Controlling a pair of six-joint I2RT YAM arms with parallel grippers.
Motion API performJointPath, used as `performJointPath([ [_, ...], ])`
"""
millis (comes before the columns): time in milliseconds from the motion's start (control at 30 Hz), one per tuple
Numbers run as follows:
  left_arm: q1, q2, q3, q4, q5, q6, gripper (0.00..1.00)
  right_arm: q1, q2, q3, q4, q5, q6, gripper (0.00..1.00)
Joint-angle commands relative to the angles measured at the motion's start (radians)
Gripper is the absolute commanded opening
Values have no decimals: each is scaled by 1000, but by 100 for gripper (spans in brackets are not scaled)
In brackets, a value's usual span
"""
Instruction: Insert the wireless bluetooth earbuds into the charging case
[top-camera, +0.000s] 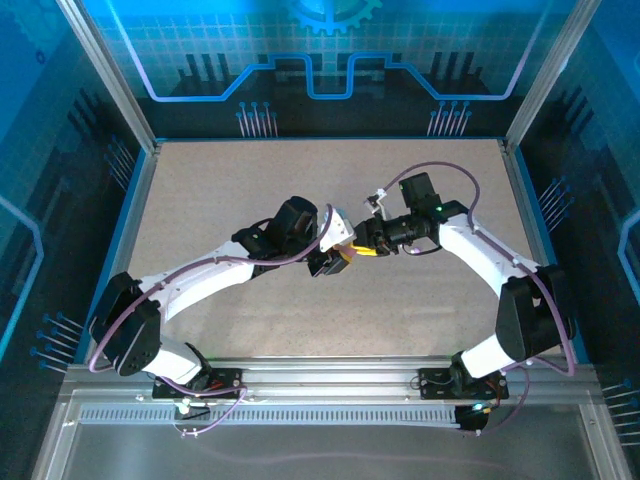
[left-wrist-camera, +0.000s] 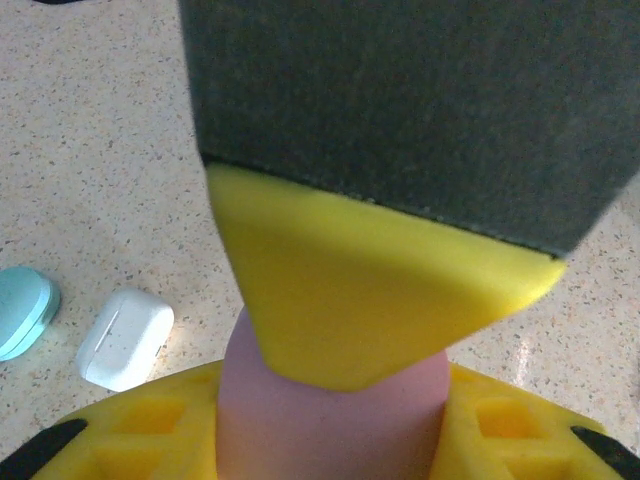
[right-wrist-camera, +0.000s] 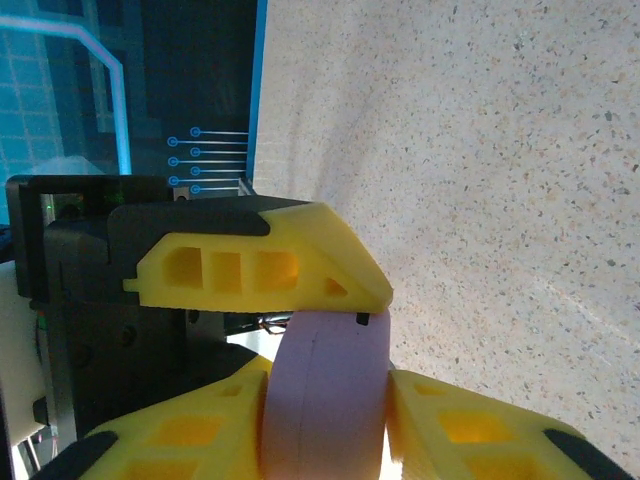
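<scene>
**Top external:** The two arms are being seen meeting tip to tip above the middle of the table (top-camera: 220, 200). The left gripper (top-camera: 333, 262) and the right gripper (top-camera: 363, 250) are being held nose to nose, their yellow fingers overlapping. The item between them is too small to be made out here, and the finger gaps cannot be told from this view.

**Left wrist:** The left gripper (left-wrist-camera: 330, 445) is being seen at the bottom edge with its yellow fingers (left-wrist-camera: 140, 440) set a modest way apart. The pink charging case (left-wrist-camera: 330, 425) is being clamped between them, with both inner faces touching its narrow sides. A broad face of the case is being turned to the camera. Its rounded end is pointing up the frame, and the long axis is running along the fingers. A black-padded, yellow-tipped finger (left-wrist-camera: 350, 300) of the right gripper is being laid across that upper end, touching and covering it. On the table to the left, a white case (left-wrist-camera: 125, 338) is lying flat. A teal case (left-wrist-camera: 22, 312) is lying near it at the frame edge, the two apart.

**Right wrist:** The right gripper (right-wrist-camera: 325, 445) is being seen with its fingers (right-wrist-camera: 470, 435) drawn close together. They are being pressed onto the two broad faces of the pink charging case (right-wrist-camera: 325, 390). The case is being presented edge-on, with its narrow rim toward the camera and a faint line along that rim. Its long axis is rising up the frame. One yellow finger (right-wrist-camera: 260, 265) of the left gripper is being rested with its tip on the top of the case
</scene>
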Motion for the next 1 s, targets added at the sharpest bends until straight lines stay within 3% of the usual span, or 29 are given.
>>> performJointPath([
  [0, -10, -26, 34, 1, 16, 25, 40, 15, 12, 31, -40, -28, -33, 30],
  [33, -9, -27, 34, 0, 11, 26, 42, 16, 11, 35, -47, -24, -36, 28],
  [133, -8, -42, 15, 25, -6, 26, 63, 4, -8, 31, -28, -9, -19, 22],
  [233, -6, -91, -57, 128, -13, 19, 73, -22, -39, 3, 81, -58, 62, 20],
  [433, 74, -225, -261, 483, 105, -111, 75, -90, -95, -69, 413, -176, 347, 20],
  [567, 108, -275, -363, 721, 110, -194, 78, -116, -103, -98, 592, -223, 534, 20],
  [867, 116, -184, -380, 1038, 139, -320, 78, -81, -94, -90, 746, -231, 708, 22],
  [967, 117, -152, -363, 1063, 153, -319, 77, -65, -91, -85, 783, -225, 745, 22],
])
